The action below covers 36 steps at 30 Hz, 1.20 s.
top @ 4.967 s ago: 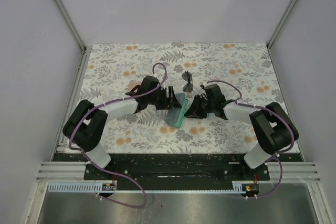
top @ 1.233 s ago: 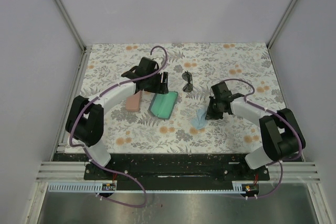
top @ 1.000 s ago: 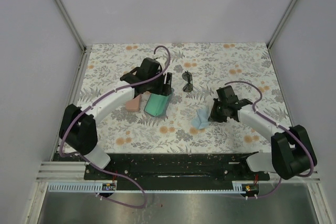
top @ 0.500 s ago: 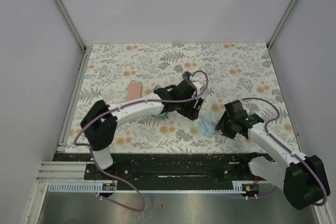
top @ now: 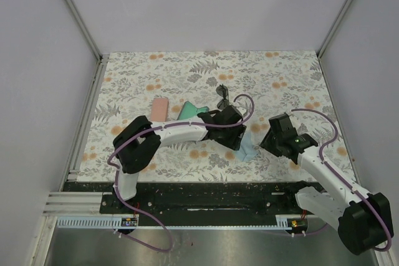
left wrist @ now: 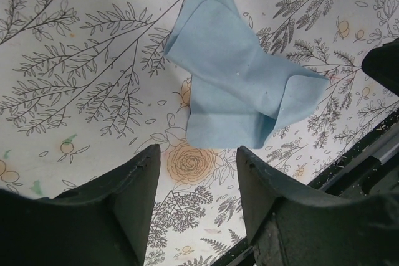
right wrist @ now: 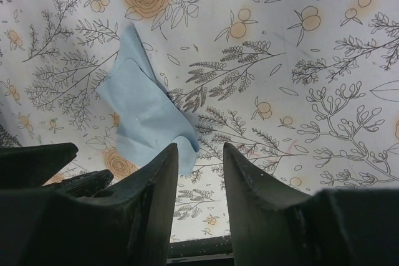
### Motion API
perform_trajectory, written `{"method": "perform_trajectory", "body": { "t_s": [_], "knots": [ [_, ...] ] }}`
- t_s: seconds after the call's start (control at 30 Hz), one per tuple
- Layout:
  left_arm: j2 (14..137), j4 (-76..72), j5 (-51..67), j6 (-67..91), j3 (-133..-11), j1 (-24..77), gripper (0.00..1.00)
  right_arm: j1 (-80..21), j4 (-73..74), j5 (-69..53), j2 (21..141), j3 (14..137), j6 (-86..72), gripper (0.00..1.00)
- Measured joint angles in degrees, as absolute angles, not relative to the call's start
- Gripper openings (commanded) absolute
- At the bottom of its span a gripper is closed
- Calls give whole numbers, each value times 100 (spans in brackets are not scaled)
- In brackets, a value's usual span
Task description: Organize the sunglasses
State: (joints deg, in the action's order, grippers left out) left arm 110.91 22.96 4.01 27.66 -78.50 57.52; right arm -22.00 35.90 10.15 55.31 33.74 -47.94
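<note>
A dark-framed pair of sunglasses [top: 222,95] lies folded on the floral table, behind the middle. My left gripper [top: 235,137] reaches across the centre, just in front of the sunglasses and apart from them. It is open and hangs over the near edge of a crumpled light blue cloth [left wrist: 237,85], with nothing between its fingers [left wrist: 140,179]. My right gripper [right wrist: 201,149] is open and empty too, a little to the right of the same cloth [right wrist: 146,110]. In the top view it sits at the near right [top: 268,140].
A pink case [top: 159,109] and a teal case [top: 189,112] lie left of the sunglasses, beside the left arm's forearm. The cloth [top: 246,145] lies between the two grippers. The black base rail [top: 206,194] runs along the table's near edge.
The left arm has swung from the teal case over to the cloth. The right gripper has opened, let the cloth go and drawn back to the near right.
</note>
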Motion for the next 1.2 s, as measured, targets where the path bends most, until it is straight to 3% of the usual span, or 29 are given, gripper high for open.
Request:
{"method": "perform_trajectory", "body": {
  "t_s": [0.43,0.63,0.7,0.9,1.2],
  "knots": [
    [11518,2045,458,2875,-7846,5937,41,-2200,3494,1046,4571,3339,-4584,42],
    [11666,1883,484,2921,-7935,5948,17,-2200,3485,1037,4235,3199,-4589,42],
    [11712,1802,508,2947,-7944,5959,0,-2200,3485,1026,4241,3173,-4589,42],
    [11858,1678,539,3026,-8084,5981,0,-2200,3361,904,4536,3151,-4582,43],
    [11220,1743,209,2989,-7349,5940,0,-2200,3002,283,6001,3352,-4108,40]
  ]
}}
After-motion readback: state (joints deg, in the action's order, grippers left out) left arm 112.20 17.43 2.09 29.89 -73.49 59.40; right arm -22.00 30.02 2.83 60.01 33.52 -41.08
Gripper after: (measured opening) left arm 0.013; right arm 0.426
